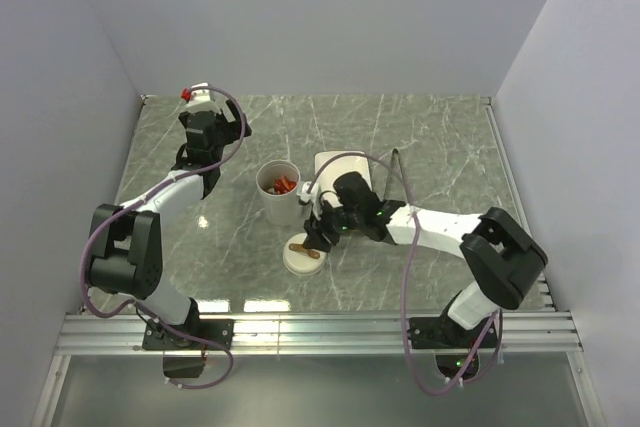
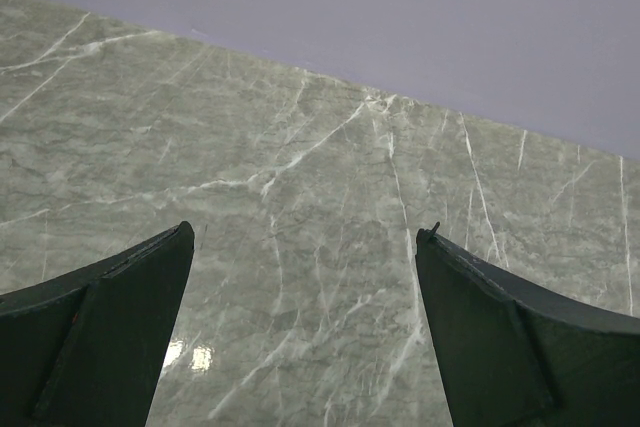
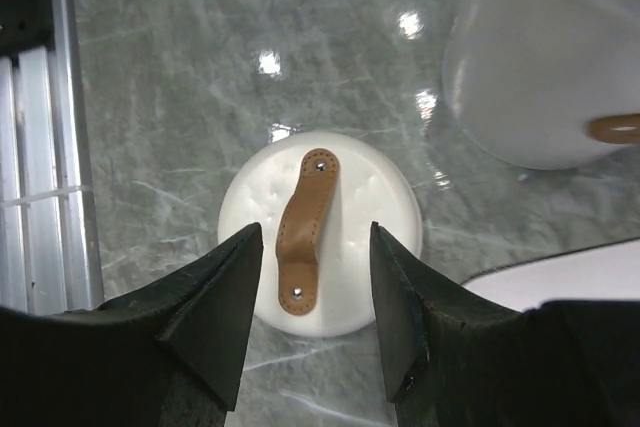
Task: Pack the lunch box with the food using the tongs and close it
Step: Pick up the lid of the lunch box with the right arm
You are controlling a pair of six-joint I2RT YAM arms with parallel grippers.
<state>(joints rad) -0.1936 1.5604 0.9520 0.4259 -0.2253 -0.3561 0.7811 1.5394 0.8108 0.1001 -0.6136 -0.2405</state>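
The lunch box (image 1: pixel 278 192) is a tall white cup standing open mid-table, with red-orange food (image 1: pixel 283 184) inside; its wall also fills the upper right of the right wrist view (image 3: pixel 540 67). Its round cream lid (image 1: pixel 303 255) lies flat on the marble near the cup, brown strap (image 3: pixel 305 217) upward. My right gripper (image 3: pixel 316 229) hovers open over the lid (image 3: pixel 385 207), one finger on each side of the strap, touching nothing. The slim tongs (image 1: pixel 396 169) lie beyond the right arm. My left gripper (image 2: pixel 305 232) is open and empty over bare marble at the back left (image 1: pixel 200 99).
A flat white plate (image 1: pixel 335 163) lies behind the right wrist, partly covered by it; its corner shows in the right wrist view (image 3: pixel 560 272). An aluminium rail (image 1: pixel 320 332) runs along the near table edge. Grey walls enclose the table on three sides.
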